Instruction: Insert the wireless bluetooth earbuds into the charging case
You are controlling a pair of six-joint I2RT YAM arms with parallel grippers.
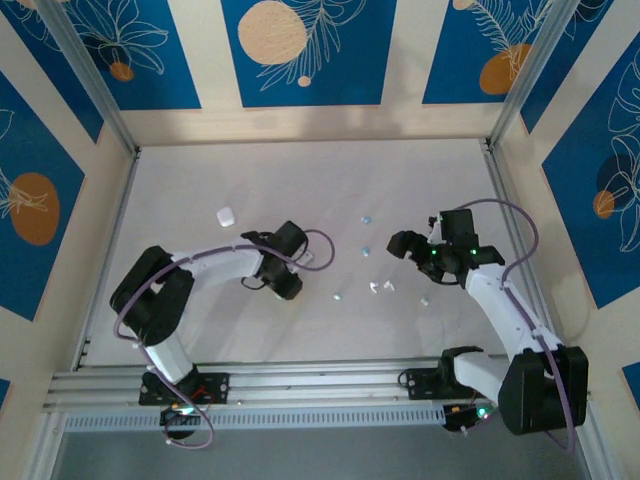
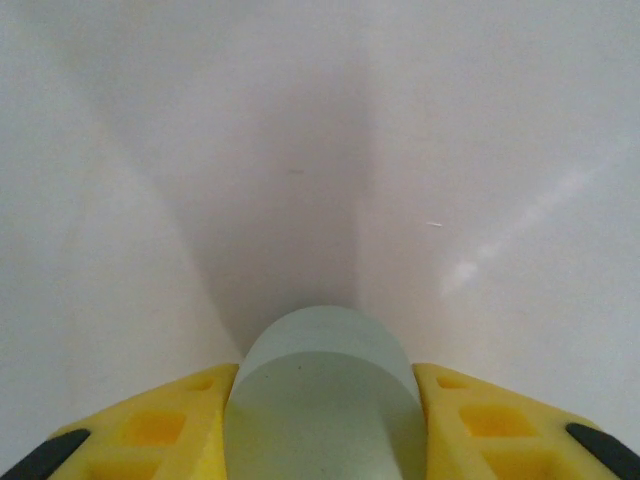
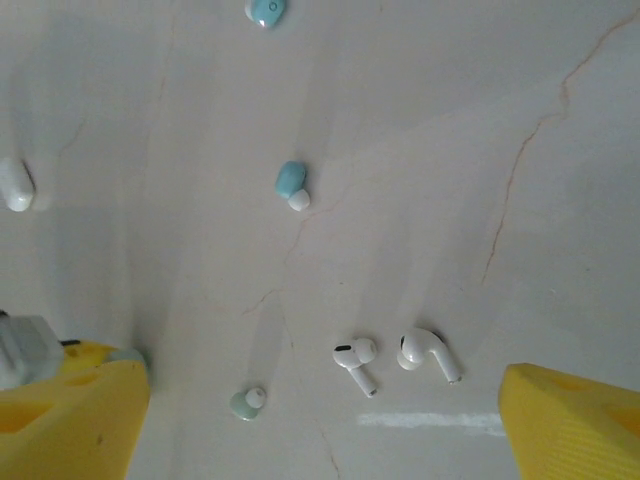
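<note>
Pointing stems lower-right: two white earbuds (image 3: 356, 358)

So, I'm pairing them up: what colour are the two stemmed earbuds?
Both stemmed earbuds are white, clearest in the right wrist view.

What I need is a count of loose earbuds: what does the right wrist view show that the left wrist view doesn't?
Right wrist: two white stemmed earbuds, three teal earbuds and a white charging case, loose on the table by the open right claw. Left wrist: a pale rounded case gripped by the left claw. Both: yellow fingers, pale table.
</note>
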